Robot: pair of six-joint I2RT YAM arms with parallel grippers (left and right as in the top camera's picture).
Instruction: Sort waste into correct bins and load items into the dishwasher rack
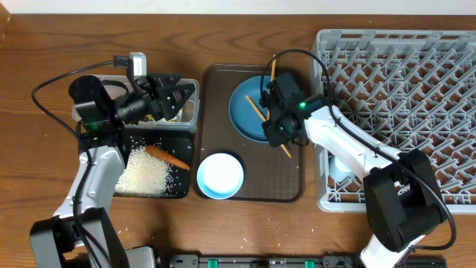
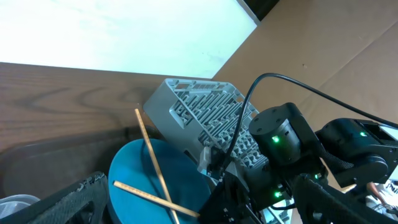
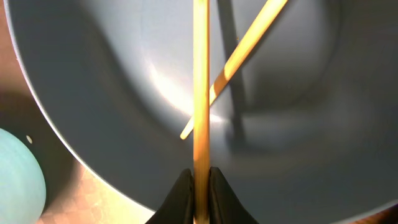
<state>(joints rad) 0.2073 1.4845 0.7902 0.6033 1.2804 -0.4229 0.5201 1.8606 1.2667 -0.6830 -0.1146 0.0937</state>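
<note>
The left gripper (image 1: 172,97) hangs over the clear tub (image 1: 192,112), its fingers spread with nothing between them, well apart from the work at the plate, so it poses little risk. Below it, the black tray (image 1: 178,187) holds the rice (image 1: 145,173) and the carrot (image 1: 166,156). On the brown tray (image 1: 216,112), the pale blue bowl (image 1: 221,175) sits just beside the blue plate (image 1: 245,112).

The right gripper (image 3: 199,180) is pinched together on one chopstick (image 3: 200,93), which lies across the plate. The loose chopstick (image 3: 249,43) crosses beneath it; whether they touch is unclear. If they do, a lift could drag the loose one off the plate and onto the tray or table. The grip appears to sit near the middle, but the stick may still swing or slip out during the carry. At the dishwasher rack (image 1: 401,97), a thin stick could catch on the pegs or drop through the lattice.
</note>
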